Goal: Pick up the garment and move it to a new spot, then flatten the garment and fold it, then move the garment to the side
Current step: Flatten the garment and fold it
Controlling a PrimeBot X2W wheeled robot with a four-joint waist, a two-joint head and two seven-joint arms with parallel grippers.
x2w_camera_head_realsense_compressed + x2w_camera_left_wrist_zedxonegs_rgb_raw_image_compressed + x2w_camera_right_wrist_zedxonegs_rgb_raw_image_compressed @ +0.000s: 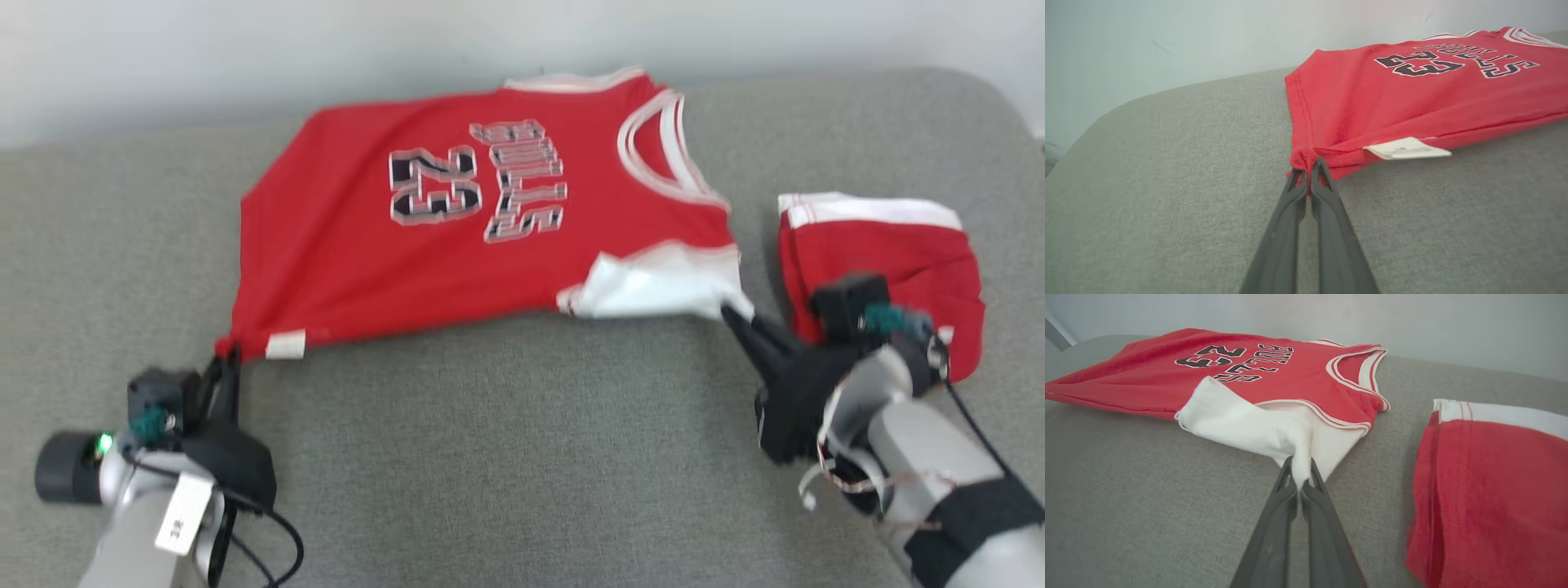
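1. The garment (457, 245), a red sleeveless jersey, lies spread on the grey padded surface (490, 457), and we hold its near edge at both ends.
2. Nearest us, at the garment's near left corner, our left end effector (227, 359) is clamped on the bunched hem, beside a white tag (286, 345). Gripping the very corner lets us pull the cloth along its length.
3. At the garment's near right end, our right end effector (731, 314) is pinched shut on a turned-out flap of white cloth (653, 286) below the armhole. This grip opposes the left one.
4. Between the two grips the near edge runs almost straight, so we judge this to be the flattening step, with tension taking out the wrinkles.
5. Further in, the garment's chest print faces up and looks smooth. The white flap is the part not yet lying flat.
6. Just right of the garment, apart from it, sit folded red shorts (890, 253).
7. Beyond the garment's far edge stands a pale wall (245, 49).
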